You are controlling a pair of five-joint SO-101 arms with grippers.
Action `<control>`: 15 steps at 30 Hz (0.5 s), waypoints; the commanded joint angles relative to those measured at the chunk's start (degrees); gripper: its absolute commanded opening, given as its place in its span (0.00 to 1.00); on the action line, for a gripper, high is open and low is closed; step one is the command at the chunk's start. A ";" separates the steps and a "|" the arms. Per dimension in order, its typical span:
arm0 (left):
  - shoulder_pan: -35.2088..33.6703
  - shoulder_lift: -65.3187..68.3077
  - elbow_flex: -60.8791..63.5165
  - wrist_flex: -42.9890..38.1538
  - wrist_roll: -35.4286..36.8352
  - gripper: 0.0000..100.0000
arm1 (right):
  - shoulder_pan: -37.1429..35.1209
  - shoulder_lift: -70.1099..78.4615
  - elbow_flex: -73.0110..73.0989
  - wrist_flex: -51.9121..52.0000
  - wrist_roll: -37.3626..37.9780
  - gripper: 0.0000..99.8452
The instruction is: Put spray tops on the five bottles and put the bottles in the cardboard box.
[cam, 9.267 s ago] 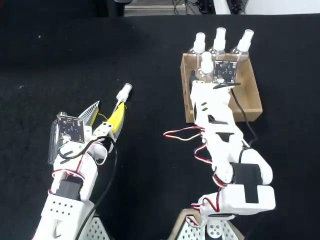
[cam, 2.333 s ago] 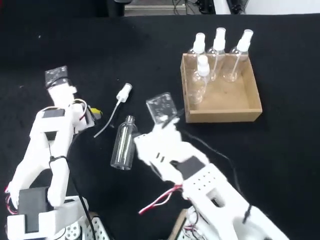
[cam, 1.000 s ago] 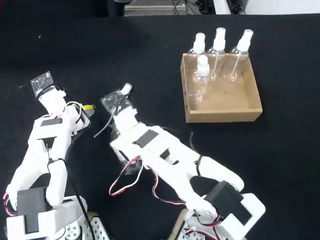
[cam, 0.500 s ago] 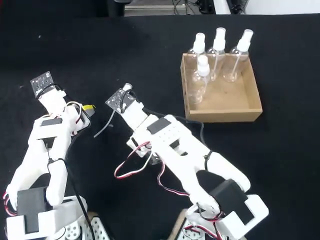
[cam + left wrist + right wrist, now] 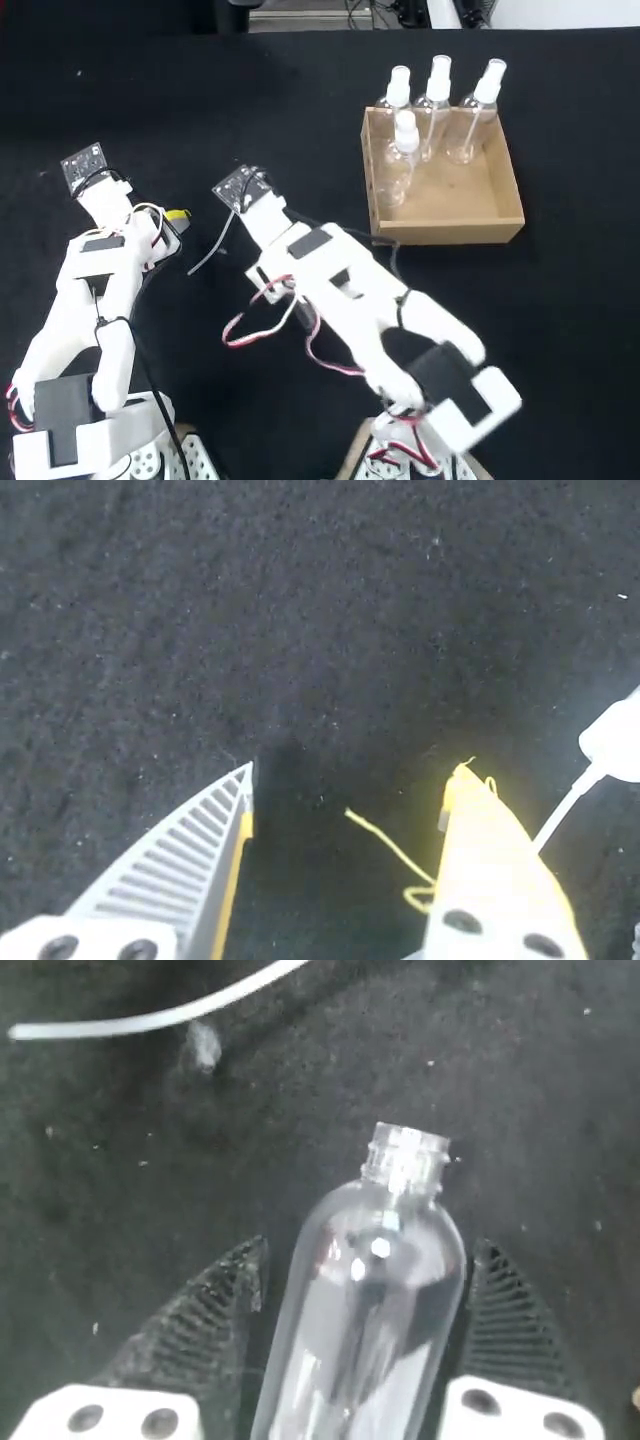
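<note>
leaning out from its base at 5 o'clock on the table (image 5: 560,330), the right arm (image 5: 330,270) lies long and low toward 10 o'clock, its wrist near the table's middle. the right gripper (image 5: 370,1260) is open, its two black ribbed jaws standing either side of the uncapped bottle (image 5: 375,1270). the bottle lies flat on the black cloth, neck pointing away from the wrist, with a gap showing on at least one side. the loose spray top (image 5: 615,742) lies just beyond the bottle's neck, its thin tube (image 5: 205,255) trailing toward 8 o'clock. the left arm (image 5: 95,280) is folded upright at 8 o'clock. the left gripper (image 5: 355,780) is spread wide over bare cloth with nothing between its jaws. the cardboard box (image 5: 445,232) sits at 1 o'clock, holding four capped bottles (image 5: 397,165).
</note>
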 commanded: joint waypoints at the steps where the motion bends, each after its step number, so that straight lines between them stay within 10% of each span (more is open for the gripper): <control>1: -0.57 -1.76 0.22 -0.79 0.53 0.29 | 0.97 3.03 -7.25 2.64 -0.18 0.27; 15: -0.57 -2.37 0.92 -0.97 0.44 0.29 | 1.93 2.86 -9.45 8.97 8.00 0.01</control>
